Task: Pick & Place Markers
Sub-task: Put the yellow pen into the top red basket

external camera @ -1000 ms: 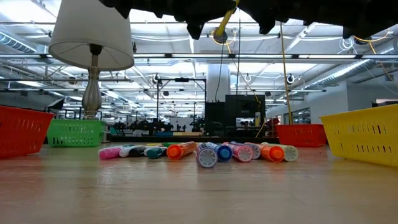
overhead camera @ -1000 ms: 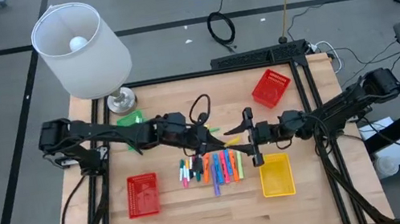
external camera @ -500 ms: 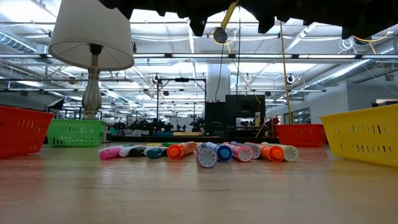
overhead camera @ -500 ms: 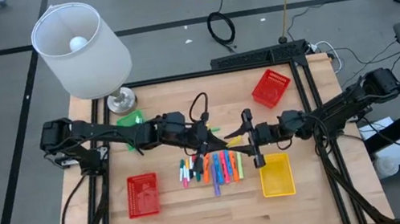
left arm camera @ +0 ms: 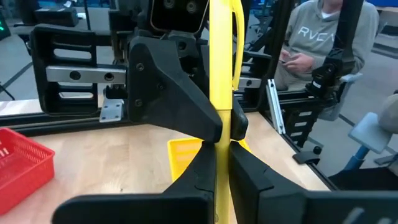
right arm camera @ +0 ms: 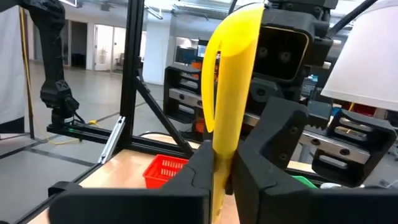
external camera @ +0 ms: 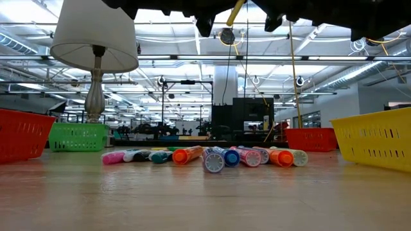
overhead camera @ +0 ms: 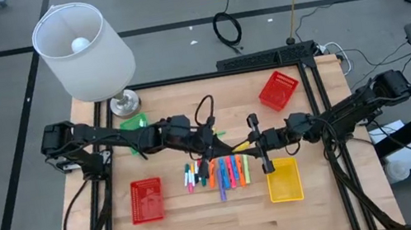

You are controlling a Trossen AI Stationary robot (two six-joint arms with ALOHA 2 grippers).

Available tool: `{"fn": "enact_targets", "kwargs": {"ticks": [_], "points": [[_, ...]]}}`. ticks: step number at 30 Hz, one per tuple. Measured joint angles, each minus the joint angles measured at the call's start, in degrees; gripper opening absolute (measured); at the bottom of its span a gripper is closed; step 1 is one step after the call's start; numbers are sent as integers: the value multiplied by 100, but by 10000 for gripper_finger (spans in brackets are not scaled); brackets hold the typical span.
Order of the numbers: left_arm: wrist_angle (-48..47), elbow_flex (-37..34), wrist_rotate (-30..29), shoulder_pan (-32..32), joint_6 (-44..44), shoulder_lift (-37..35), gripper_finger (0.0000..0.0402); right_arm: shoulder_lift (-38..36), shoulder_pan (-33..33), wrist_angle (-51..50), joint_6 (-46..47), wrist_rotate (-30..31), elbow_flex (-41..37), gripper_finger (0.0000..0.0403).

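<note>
A yellow marker (overhead camera: 237, 144) hangs in the air between my two grippers, above the row of markers (overhead camera: 219, 173) lying on their sides on the wooden table. My left gripper (overhead camera: 220, 141) reaches in from the table's left and is shut on it. My right gripper (overhead camera: 251, 144) reaches in from the right and is shut on the same marker. In the low view the yellow marker (external camera: 235, 14) shows slanted at the top, well above the row of markers (external camera: 212, 156). My left gripper pinches the yellow marker's barrel (left arm camera: 220, 158) between its two fingers, coming level from the table's left. The marker runs on past the fingertips toward the other gripper and is clear of the table. My right gripper pinches the yellow marker's barrel (right arm camera: 221, 155) between its two fingers, coming level from the table's right. Its fingers (left arm camera: 186, 106) close on the marker just beyond my left fingertips. The marker is lifted clear of the pile.
A yellow basket (overhead camera: 283, 180) stands right of the markers, a red basket (overhead camera: 147, 200) left of them. Another red basket (overhead camera: 278, 89) sits at the far right, a green basket (overhead camera: 133, 124) and a white lamp (overhead camera: 84, 52) at the far left.
My right gripper has shut on the yellow marker that my left gripper keeps holding in the air. Both arms and the marker have stayed in place.
</note>
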Motion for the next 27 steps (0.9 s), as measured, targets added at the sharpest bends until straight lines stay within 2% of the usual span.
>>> {"fn": "enact_targets", "kwargs": {"ticks": [5,7,12,18,22,27], "points": [[0,0,-8,-6,-61,0,18,0,2,9,-92,-8,1,21],[4,2,-9,-13,-193,0,30,0,2,38,-77,-7,-1,21],[-43,7,-60,-48,-894,0,117,-4,1,46,-9,-5,1,21],[-26,4,-840,-48,-839,-91,229,-12,-2,-2,0,70,8,21],[-535,18,-863,32,-824,-642,283,-207,2,-589,16,490,8,21],[-1896,24,-1045,84,-883,-1640,322,-821,2,-1687,-64,1363,2,21]]}}
